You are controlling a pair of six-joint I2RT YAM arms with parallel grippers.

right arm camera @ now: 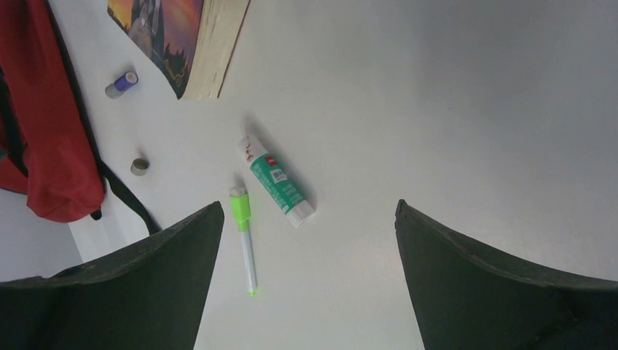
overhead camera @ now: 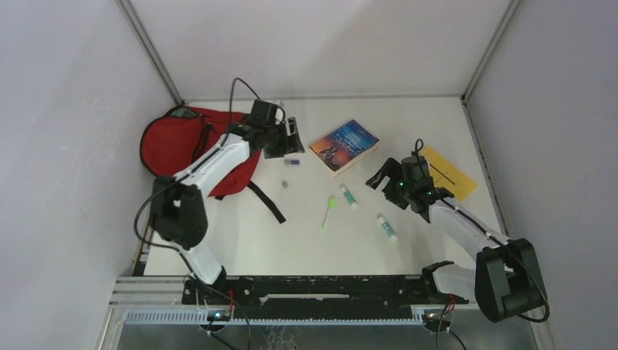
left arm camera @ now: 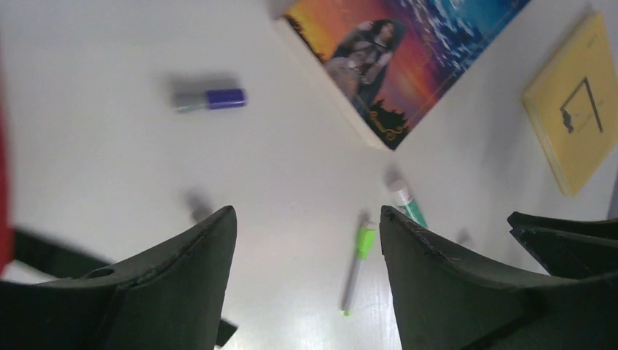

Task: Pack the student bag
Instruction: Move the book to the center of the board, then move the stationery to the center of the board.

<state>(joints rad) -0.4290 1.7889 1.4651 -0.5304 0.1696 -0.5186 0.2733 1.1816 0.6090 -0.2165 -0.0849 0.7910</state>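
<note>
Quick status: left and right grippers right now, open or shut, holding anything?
Left gripper: open, holding nothing.
Right gripper: open wide, holding nothing.

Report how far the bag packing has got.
Done: nothing visibly packed; the student bag hides its inside. In hand: nothing, left tool and right tool both open and empty. Remaining: book, yellow booklet, glue sticks, green pen, purple-capped tube lie on the table.

The left gripper (overhead camera: 286,143) and right gripper (overhead camera: 380,179) hang tilted downward, jaws spread apart and empty.
</note>
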